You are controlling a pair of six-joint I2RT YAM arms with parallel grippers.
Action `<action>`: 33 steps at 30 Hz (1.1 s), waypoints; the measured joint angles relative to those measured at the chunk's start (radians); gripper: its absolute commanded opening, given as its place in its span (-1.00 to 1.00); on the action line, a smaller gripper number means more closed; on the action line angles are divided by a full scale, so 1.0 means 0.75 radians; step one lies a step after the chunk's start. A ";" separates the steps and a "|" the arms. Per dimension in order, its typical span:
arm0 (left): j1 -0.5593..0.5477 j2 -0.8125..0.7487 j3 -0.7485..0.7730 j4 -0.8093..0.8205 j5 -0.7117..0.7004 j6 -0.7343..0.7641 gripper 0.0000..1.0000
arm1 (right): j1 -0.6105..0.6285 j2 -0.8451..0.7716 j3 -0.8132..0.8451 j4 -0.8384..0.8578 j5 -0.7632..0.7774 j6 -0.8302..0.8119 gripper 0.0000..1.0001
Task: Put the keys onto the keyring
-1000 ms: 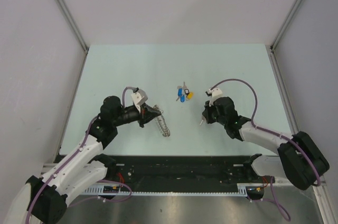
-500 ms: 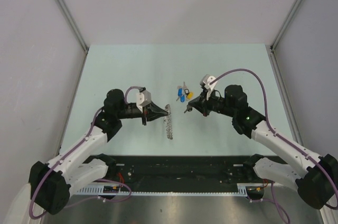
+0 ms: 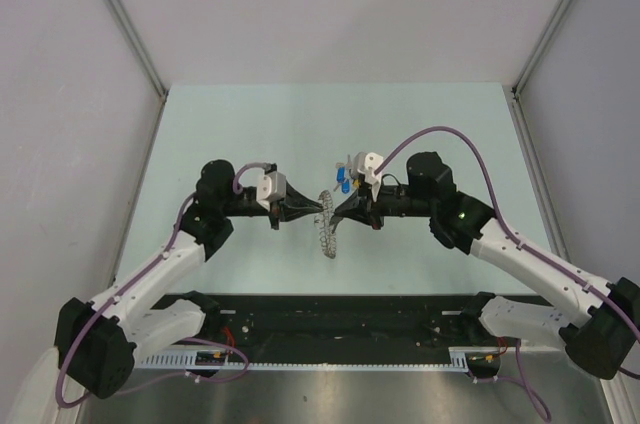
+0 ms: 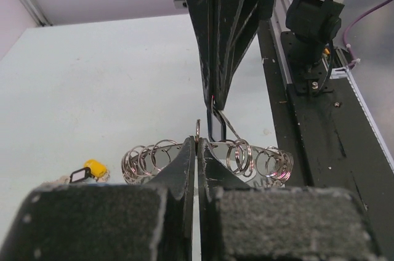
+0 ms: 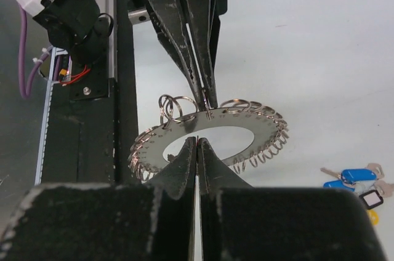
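The keyring [image 3: 326,224] is a silvery flat ring with small wire loops along its rim, held above the table between the two grippers. My left gripper [image 3: 309,210] is shut on its left rim; in the left wrist view the gripper [image 4: 196,141] pinches the ring [image 4: 261,155]. My right gripper [image 3: 336,214] is shut on a key held up to the opposite rim; in the right wrist view the gripper [image 5: 197,140] is in front of the ring [image 5: 249,121]. The other keys [image 3: 346,178], with blue and yellow heads, lie on the table behind the right gripper and also show in the right wrist view [image 5: 357,178].
The pale green table [image 3: 240,134] ends at grey walls on the left, back and right. A black rail [image 3: 340,319] with the arm bases runs along the near edge.
My right arm has swung left from the table's right side and brought a key up to the ring. My left gripper has lifted the ring and carried it slightly right.
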 measured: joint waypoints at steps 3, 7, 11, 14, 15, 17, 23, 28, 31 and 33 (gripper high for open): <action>0.000 -0.029 -0.011 0.046 0.001 -0.008 -1.00 | 0.012 0.023 0.009 -0.017 -0.019 -0.017 -1.00; 0.000 -0.080 -0.044 0.129 0.006 -0.041 -1.00 | 0.018 0.032 0.009 -0.034 -0.035 -0.035 -1.00; 0.000 -0.092 -0.058 0.178 0.026 -0.069 -0.99 | 0.025 0.032 0.011 -0.036 -0.040 -0.039 -1.00; -0.001 -0.092 -0.064 0.201 0.040 -0.083 -1.00 | 0.026 0.032 0.011 -0.036 -0.042 -0.039 -1.00; 0.000 -0.092 -0.064 0.203 0.043 -0.087 -1.00 | 0.027 0.032 0.011 -0.036 -0.043 -0.039 -1.00; -0.001 -0.092 -0.064 0.208 0.047 -0.093 -0.99 | 0.027 0.032 0.011 -0.035 -0.044 -0.040 -1.00; -0.003 -0.066 -0.064 0.216 0.070 -0.112 -1.00 | 0.028 0.028 0.011 -0.035 -0.047 -0.041 -1.00; -0.003 -0.039 -0.064 0.210 0.074 -0.113 -1.00 | 0.028 0.001 0.011 -0.035 -0.047 -0.045 -1.00; -0.003 -0.025 -0.064 0.200 0.075 -0.114 -1.00 | 0.028 -0.014 0.011 -0.034 -0.048 -0.046 -1.00; -0.003 -0.020 -0.064 0.194 0.077 -0.114 -1.00 | 0.029 -0.017 0.011 -0.032 -0.053 -0.046 -1.00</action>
